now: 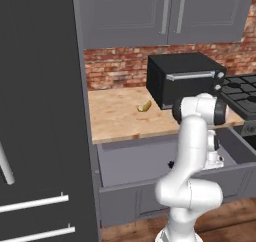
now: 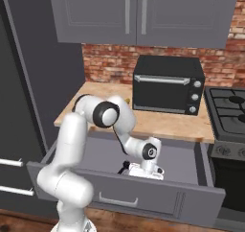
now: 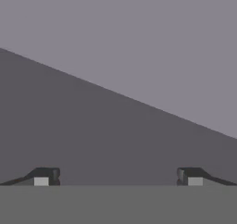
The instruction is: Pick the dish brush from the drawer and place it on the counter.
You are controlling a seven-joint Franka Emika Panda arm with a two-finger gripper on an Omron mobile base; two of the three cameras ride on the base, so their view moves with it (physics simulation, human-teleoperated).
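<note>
Below the tan table point(image 2: 162, 123), the open drawer point(image 1: 140, 161) holds the jaws spread wide and empty (hand low inside, apparently reaching), with the dish brush point(image 2: 124, 167) lying just beside them.

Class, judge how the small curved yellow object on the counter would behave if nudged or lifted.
The yellow object is tiny beside the black oven, so probably light and easily shoved. Its curved shape would likely rock or spin on the counter rather than slide straight. Stiffness cannot be judged here.
</note>
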